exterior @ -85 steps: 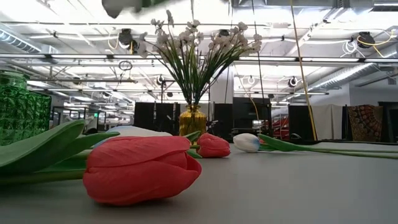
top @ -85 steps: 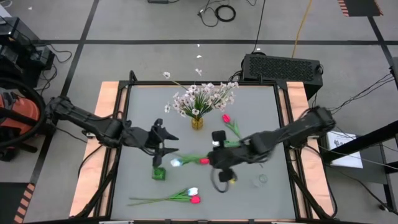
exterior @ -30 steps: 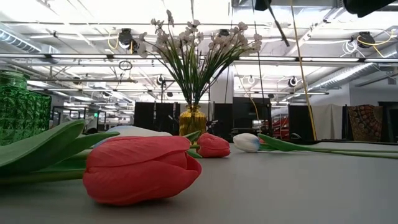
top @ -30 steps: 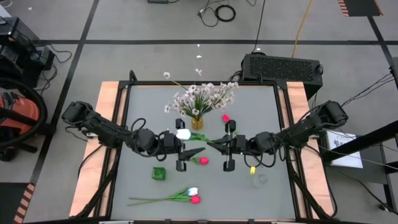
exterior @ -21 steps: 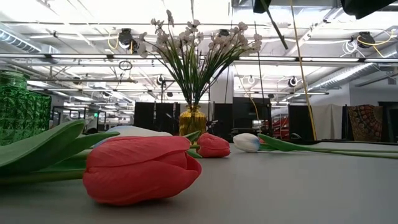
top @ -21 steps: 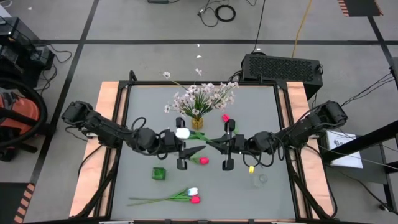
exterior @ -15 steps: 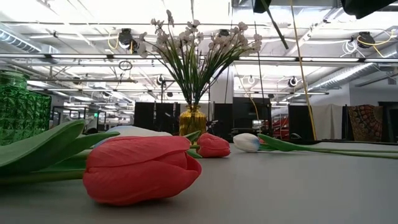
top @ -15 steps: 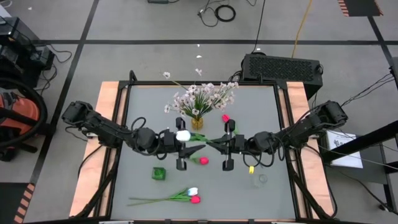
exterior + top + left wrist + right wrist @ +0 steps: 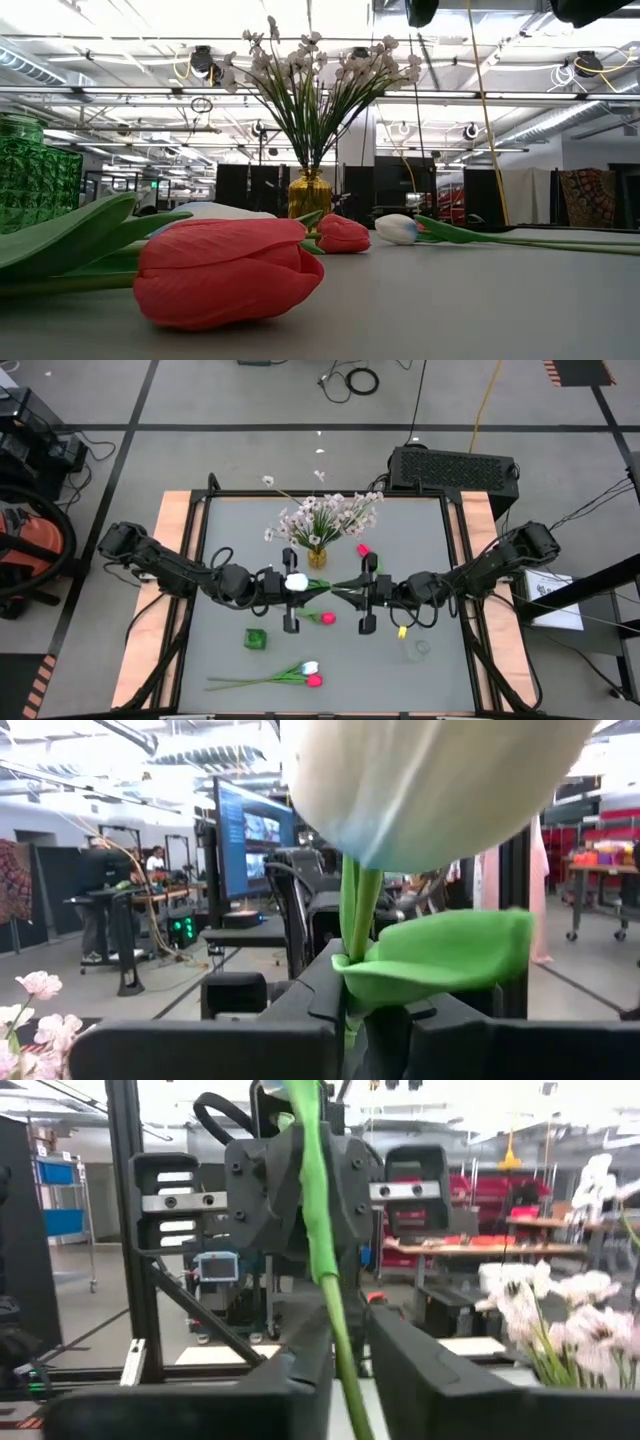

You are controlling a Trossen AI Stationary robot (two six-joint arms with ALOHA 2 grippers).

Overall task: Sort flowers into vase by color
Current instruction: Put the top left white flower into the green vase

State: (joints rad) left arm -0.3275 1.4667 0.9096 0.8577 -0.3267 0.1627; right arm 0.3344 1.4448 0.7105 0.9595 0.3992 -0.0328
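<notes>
Both grippers meet above the table's middle on one white tulip [image 9: 295, 582]. My left gripper [image 9: 301, 589] comes from the left and is shut on its stem. My right gripper [image 9: 352, 590] comes from the right and is opening around the same stem. In the left wrist view the white head [image 9: 430, 780] fills the top, with a green leaf [image 9: 440, 955] below it. A yellow vase [image 9: 317, 556] behind them holds the white-lilac sprays [image 9: 325, 515]. Pink tulips [image 9: 326, 618] [image 9: 363, 549] lie on the table. A white and pink pair [image 9: 308, 674] lies by the near edge. My left gripper pinches the white tulip's stem [image 9: 353, 1005] between its two fingers, a short way below the head, coming level from the table's left. The flower is lifted clear of the table. My right gripper is letting go of the same stem farther from the head [image 9: 343, 1355], its two fingers parting, coming level from the table's right. The stem runs on from the fingers toward my left gripper [image 9: 290, 1180].
A green glass vase [image 9: 256, 638] stands near-left of the grippers and a clear glass [image 9: 419, 650] near-right. A small yellow thing [image 9: 403, 630] hangs on the right arm. Wooden rails [image 9: 170, 590] border the table on both sides.
Both grippers have risen and turned, the left shut on the white tulip, the right opening around its stem. The stretch of stem that slanted down at the top of the low view no longer shows there.
</notes>
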